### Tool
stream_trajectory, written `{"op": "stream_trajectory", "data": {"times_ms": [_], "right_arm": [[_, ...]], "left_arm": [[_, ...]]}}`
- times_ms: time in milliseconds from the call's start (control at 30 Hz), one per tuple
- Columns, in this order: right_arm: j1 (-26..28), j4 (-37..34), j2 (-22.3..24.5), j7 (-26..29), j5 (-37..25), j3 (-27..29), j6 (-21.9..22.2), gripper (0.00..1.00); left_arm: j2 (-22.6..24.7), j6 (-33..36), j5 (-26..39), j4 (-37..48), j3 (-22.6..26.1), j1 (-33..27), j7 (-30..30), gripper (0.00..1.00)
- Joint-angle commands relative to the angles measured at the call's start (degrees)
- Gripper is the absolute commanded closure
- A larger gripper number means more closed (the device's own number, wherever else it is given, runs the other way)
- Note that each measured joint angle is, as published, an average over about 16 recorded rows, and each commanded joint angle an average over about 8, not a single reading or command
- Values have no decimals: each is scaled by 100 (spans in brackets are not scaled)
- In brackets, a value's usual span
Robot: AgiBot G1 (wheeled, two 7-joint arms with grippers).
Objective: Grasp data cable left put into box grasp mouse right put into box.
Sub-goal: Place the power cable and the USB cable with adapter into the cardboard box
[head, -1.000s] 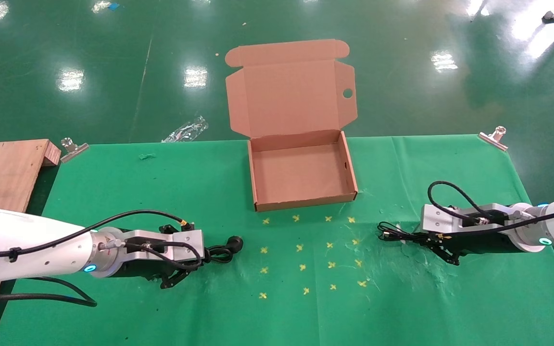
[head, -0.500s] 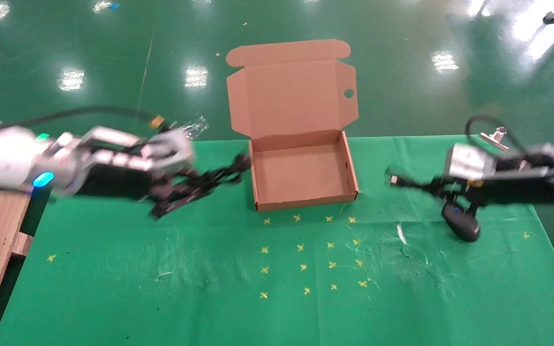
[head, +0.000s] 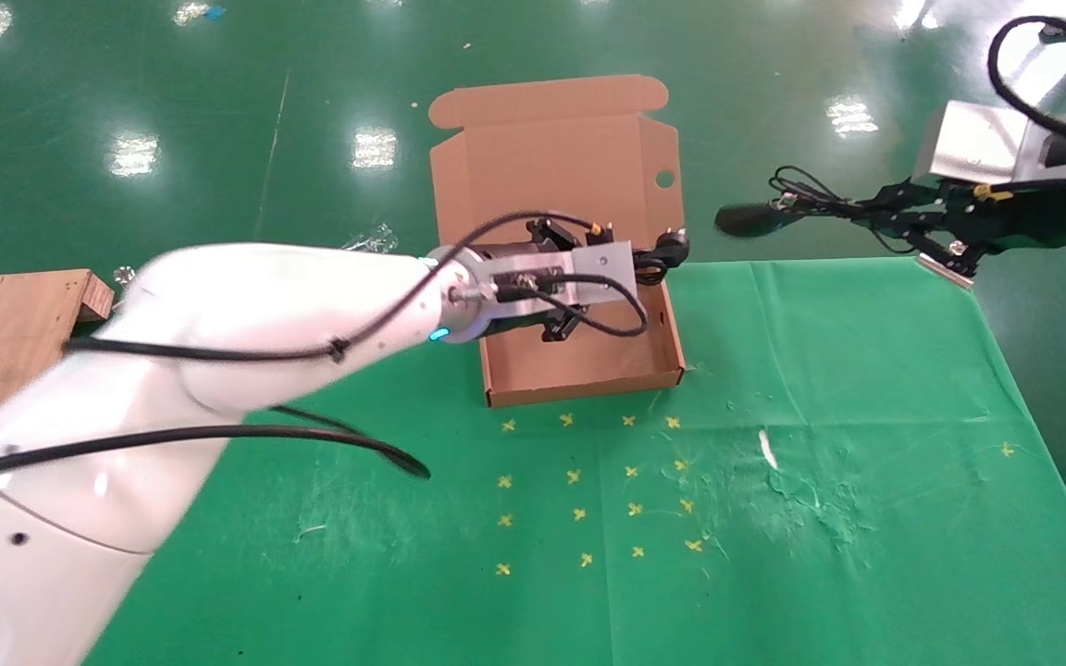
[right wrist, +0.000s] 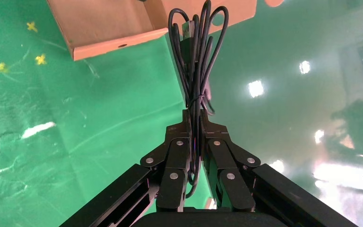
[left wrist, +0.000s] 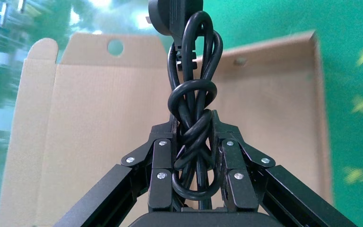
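L arm reaches fwd across the middle, wrist slanted down, left gripper [left wrist: 194, 156] pointing away from the body, jaws clamped tight w/ a thick cord pinched between the pads. R arm raised high at far right, right gripper [right wrist: 196, 142] pointing toward the L one, jaws closed on a thin cord bundle that sticks out past the fingertips [head: 880, 205].

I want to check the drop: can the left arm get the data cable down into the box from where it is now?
Probably yes. The left gripper is shut on the data cable and hangs above the open box, lid folded back. The right gripper, holding the mouse, is well off to the side.
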Motion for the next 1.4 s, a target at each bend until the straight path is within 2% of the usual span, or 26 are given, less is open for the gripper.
{"op": "stream_trajectory", "data": {"times_ms": [33, 100, 133, 400, 633, 833, 967, 1200, 1400], "right_arm": [[89, 214, 40, 140, -42, -8, -101, 100], [95, 331, 43, 222, -55, -6, -109, 100], [92, 376, 41, 252, -59, -4, -103, 100], [76, 398, -84, 205, -70, -31, -33, 100], [364, 115, -516, -428, 26, -186, -258, 100], [630, -548, -1093, -1225, 203, -295, -339, 100], [698, -1143, -1581, -1775, 278, -387, -281, 100], [634, -2110, -2331, -2562, 510, -443, -172, 100], [557, -2806, -2604, -2974, 533, -474, 5, 100]], "left_arm": [[142, -388, 235, 205, 241, 46, 16, 31], [140, -507, 218, 275, 482, -18, -94, 6], [138, -554, 195, 305, 590, -55, -156, 0], [102, -834, -10, 472, 1196, -299, -539, 0], [-197, -632, -244, 547, 1208, -617, -1006, 0], [-752, -491, -28, 711, 869, -1006, -1705, 0], [-862, -468, 328, 1149, 777, -1258, -2057, 0], [-771, -516, 483, 1484, 777, -1375, -2122, 0], [-753, -534, 455, 1539, 777, -1388, -2080, 0]]}}
